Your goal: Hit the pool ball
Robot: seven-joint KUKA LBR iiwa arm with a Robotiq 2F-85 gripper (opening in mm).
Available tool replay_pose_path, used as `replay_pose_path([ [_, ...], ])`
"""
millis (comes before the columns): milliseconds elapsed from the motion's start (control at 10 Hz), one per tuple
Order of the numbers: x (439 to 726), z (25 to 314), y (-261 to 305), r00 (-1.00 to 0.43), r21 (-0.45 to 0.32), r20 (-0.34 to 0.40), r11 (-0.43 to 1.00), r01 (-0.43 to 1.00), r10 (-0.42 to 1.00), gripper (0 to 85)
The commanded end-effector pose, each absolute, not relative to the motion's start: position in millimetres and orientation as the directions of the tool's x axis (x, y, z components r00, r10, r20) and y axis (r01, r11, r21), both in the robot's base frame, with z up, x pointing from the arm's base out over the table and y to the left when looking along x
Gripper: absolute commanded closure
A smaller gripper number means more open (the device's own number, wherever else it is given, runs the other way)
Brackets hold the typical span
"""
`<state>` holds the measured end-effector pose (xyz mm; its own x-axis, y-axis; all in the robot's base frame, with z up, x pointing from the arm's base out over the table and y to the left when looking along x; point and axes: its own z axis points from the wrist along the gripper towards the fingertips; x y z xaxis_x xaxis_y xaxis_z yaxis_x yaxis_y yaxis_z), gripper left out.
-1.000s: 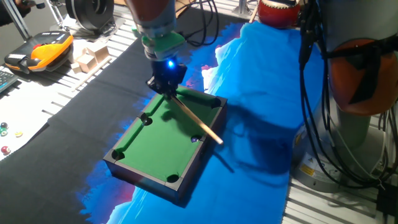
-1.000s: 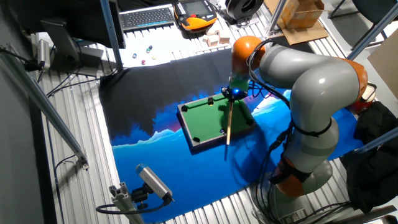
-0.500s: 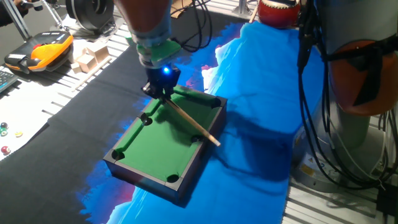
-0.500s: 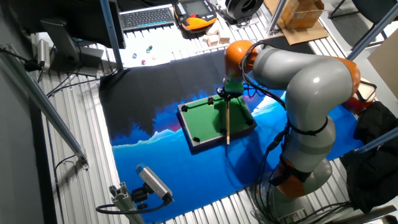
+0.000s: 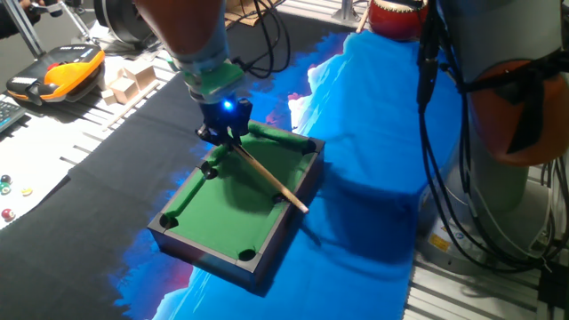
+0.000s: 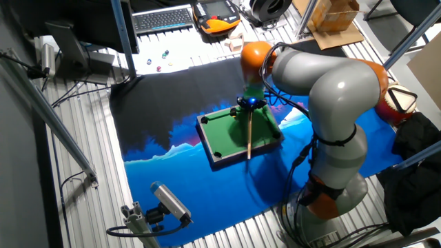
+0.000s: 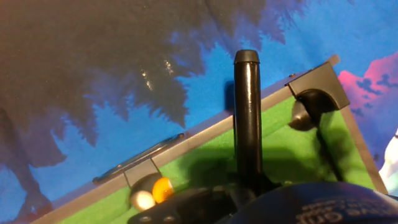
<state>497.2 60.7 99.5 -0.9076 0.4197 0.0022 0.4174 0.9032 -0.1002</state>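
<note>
Jaws: closed on the long tan wooden cue stick (image 5: 269, 175), gripped at one end; the gripper (image 5: 223, 130) hangs over the far end of the small black-framed pool table with green felt (image 5: 233, 198).
Cue: from the gripper it slants down across the felt and pokes out past the long rail on the robot's side; in the hand view only its dark end section (image 7: 247, 118) shows, standing over the table's rail.
Pool ball: the tiny glossy orange ball (image 7: 163, 189) sits at the mouth of the side pocket (image 7: 147, 185) on the long rail, touching or just beside a pale ball (image 7: 143, 200).
Step in hand: judged from this, the cue is held and being lined up; the strike is not yet made, as the orange ball lies well to one side of the cue's line.
Next move: probably swing or shift the cue sideways so that it meets the orange ball, low enough to touch it yet clear of the rail.
Hidden: neither fixed view shows the orange ball; it is too small or is covered by the arm.
Cut off: the bottom edge of the hand view crops the gripper body.
Hard to tell: whether the orange ball rests on the felt or already in the pocket's lip.
Surroundings: blue and black patterned cloth (image 5: 373, 133) under the table.
</note>
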Motion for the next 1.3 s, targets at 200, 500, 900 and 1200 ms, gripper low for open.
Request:
replay_pose_path([
  [200, 497, 99, 61, -0.897, -0.096, 0.018, 0.894, 0.439, 0.442, 51.0],
  [500, 495, 107, 60, -0.891, -0.100, 0.032, 0.888, 0.448, 0.453, 34.0],
  [900, 483, 137, 57, -0.897, -0.094, 0.019, 0.894, 0.439, 0.442, 51.0],
  [1200, 482, 175, 50, -0.928, -0.077, 0.043, 0.928, 0.365, 0.369, 85.0],
])
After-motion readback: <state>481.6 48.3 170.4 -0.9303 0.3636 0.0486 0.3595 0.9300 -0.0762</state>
